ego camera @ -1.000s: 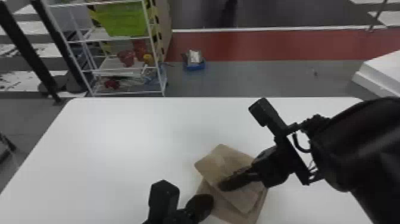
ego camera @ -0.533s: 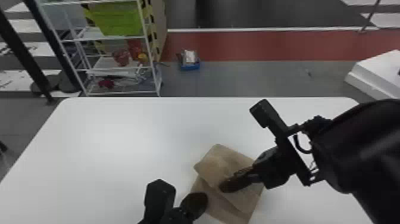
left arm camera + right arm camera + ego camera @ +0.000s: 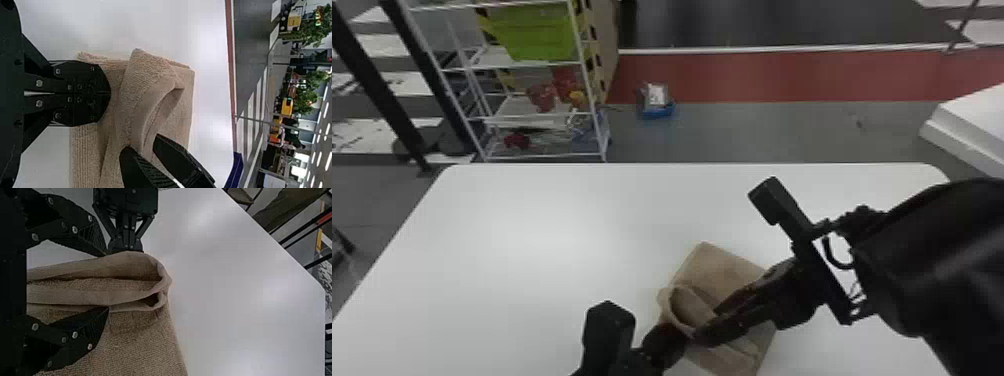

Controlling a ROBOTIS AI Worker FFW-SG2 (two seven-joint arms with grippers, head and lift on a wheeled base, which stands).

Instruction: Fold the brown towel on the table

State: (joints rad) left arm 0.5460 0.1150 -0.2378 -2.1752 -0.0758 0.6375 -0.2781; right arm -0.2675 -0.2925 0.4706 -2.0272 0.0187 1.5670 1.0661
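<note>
Probably to pin the brown towel [image 3: 727, 267] on the bench [image 3: 532, 250], lower centre of the head view, the left tool [image 3: 110, 93] presses closed, pinch uncertain, while the right tool [image 3: 107, 281] straddles the raised fold [image 3: 74, 294], parted and unclamped, seemingly to guide it.

**Rough Cloth on a Smooth White Top**

We see the brown towel [image 3: 137, 78] as rough, looped cloth, ribbed in places; its border band [image 3: 78, 294] looks flatter and smoother; beneath it, the table [image 3: 532, 240] is smooth and white, with a soft sheen; we find the left gripper [image 3: 682, 337] and the right gripper [image 3: 706, 324] mostly matt black, with shiny metal screws [image 3: 39, 83] and finely ridged finger pads [image 3: 94, 329]; the right arm's cover [image 3: 942, 260] has a dull gloss; behind, we make out a white rack [image 3: 585, 75] like painted metal and a green bin [image 3: 537, 32] that looks plastic.
</note>
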